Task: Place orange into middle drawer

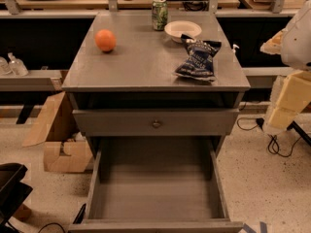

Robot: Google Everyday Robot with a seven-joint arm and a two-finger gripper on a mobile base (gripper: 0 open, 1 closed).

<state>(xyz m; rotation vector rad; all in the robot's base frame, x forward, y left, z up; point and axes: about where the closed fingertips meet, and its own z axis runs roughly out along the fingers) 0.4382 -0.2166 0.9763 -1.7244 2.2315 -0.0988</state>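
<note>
The orange (pixel 105 40) sits on the left rear of the grey cabinet's top (pixel 141 62). The middle drawer (pixel 155 191) is pulled out below, an empty deep tray with a plain grey floor and side walls. Above it is a shut drawer front with a small round knob (pixel 156 124). My gripper (pixel 287 101), white arm with yellowish blocks, hangs at the right edge of the view, beside the cabinet's right side. It is far from the orange and holds nothing that I can see.
On the cabinet top stand a green can (pixel 159 13), a white bowl (pixel 182 30) and a dark chip bag (pixel 198 58). Cardboard (pixel 56 130) lies on the floor at left, cables (pixel 272 142) at right, a black object (pixel 12 191) at the lower left.
</note>
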